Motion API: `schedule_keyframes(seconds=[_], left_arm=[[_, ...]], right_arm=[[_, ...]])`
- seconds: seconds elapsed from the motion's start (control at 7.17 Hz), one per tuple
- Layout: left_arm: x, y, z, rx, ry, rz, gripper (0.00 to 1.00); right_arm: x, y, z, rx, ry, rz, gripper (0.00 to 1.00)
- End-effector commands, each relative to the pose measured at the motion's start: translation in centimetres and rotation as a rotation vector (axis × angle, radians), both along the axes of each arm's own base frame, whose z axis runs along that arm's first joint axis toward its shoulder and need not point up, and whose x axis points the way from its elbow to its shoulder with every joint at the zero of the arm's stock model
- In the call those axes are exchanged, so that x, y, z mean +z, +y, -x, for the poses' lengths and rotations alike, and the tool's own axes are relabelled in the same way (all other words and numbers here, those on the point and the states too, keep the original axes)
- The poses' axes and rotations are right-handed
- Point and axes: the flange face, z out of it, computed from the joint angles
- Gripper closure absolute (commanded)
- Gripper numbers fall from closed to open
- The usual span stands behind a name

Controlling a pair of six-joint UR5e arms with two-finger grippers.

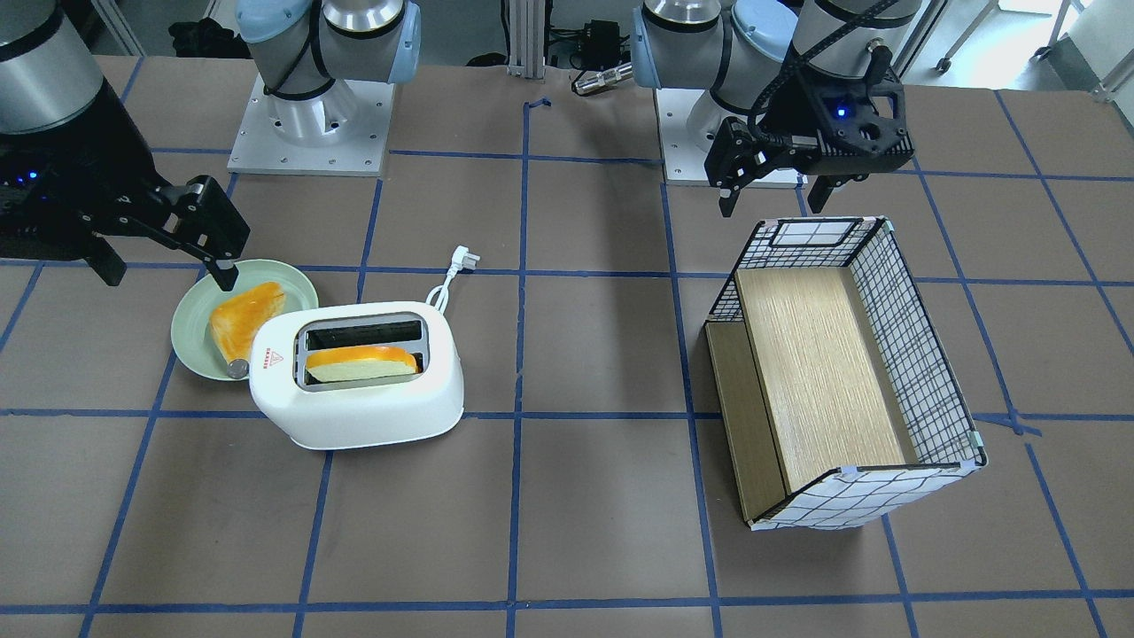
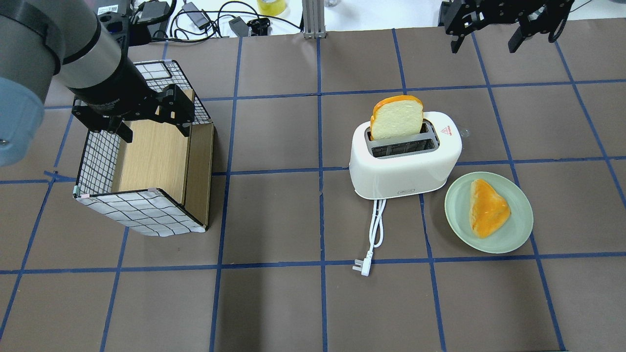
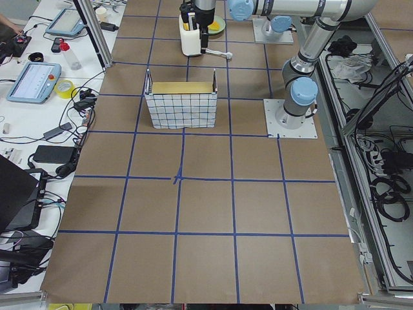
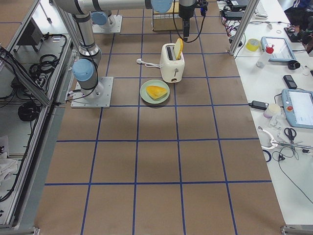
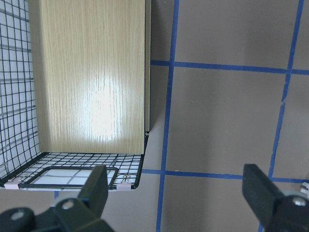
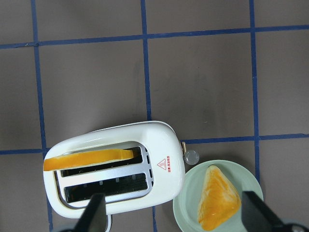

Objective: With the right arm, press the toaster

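The white two-slot toaster (image 1: 354,416) stands on the table, also in the overhead view (image 2: 406,171) and the right wrist view (image 6: 164,140). A bread slice (image 2: 396,117) stands upright in one slot. The toaster's silver lever knob (image 6: 191,156) sticks out of the end that faces the plate. My right gripper (image 1: 164,266) is open and empty, high above the plate and the toaster's lever end; it also shows in the right wrist view (image 6: 176,217). My left gripper (image 2: 146,122) is open and empty above the grid-patterned box (image 2: 142,210).
A pale green plate (image 2: 513,234) with an orange bread piece (image 2: 489,208) lies beside the toaster's lever end. The toaster's white cord and plug (image 2: 362,268) trail towards the robot. The grid-patterned box (image 1: 921,354) with wooden panels stands on the robot's left side.
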Motion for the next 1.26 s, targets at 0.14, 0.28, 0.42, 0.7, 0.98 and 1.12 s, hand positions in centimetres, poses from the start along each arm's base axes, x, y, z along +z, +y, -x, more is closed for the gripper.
schedule_keyframes(seconds=[0.14, 0.28, 0.42, 0.7, 0.98, 1.12], left_arm=[[0.00, 0.00, 0.00, 0.000, 0.000, 0.000, 0.00], [0.00, 0.00, 0.00, 0.000, 0.000, 0.000, 0.00], [0.00, 0.00, 0.00, 0.000, 0.000, 0.000, 0.00], [0.00, 0.00, 0.00, 0.000, 0.000, 0.000, 0.00], [0.00, 0.00, 0.00, 0.000, 0.000, 0.000, 0.00], [0.00, 0.00, 0.01, 0.000, 0.001, 0.000, 0.00]], right_arm=[[-0.07, -0.05, -0.06, -0.009, -0.007, -0.002, 0.00], [-0.03, -0.08, -0.10, -0.010, -0.011, 0.001, 0.00], [-0.11, -0.14, -0.11, -0.010, -0.013, 0.000, 0.00], [-0.27, -0.24, -0.16, -0.010, -0.010, -0.002, 0.00], [-0.15, -0.45, -0.05, -0.009, -0.001, 0.001, 0.03], [-0.15, -0.47, 0.02, -0.011, -0.002, 0.001, 0.04]])
